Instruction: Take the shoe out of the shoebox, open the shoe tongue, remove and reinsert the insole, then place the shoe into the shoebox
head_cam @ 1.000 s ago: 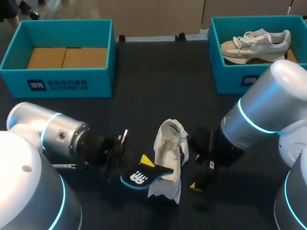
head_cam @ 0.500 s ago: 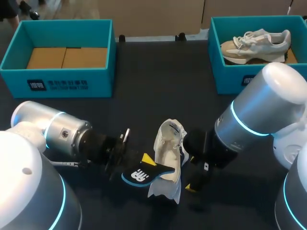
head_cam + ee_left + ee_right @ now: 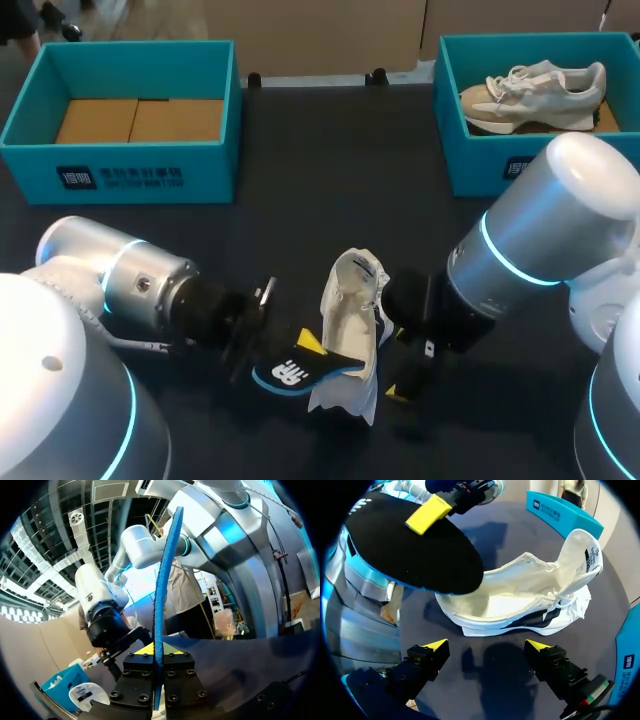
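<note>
We see the shoe (image 3: 352, 300), low in the middle of the frame, in soft matt white cloth. The insole (image 3: 298, 372) is matt black with a blue foam edge. Our left arm (image 3: 130, 285) and right arm (image 3: 545, 235) have smooth glossy silver shells. The shoebox (image 3: 210, 170) at upper left is matt teal card.

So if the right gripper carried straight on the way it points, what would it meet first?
Most likely the white shoe, standing on its sole just ahead of the open right gripper, near its sole edge. Depth is unclear, so it might touch the table first.
</note>
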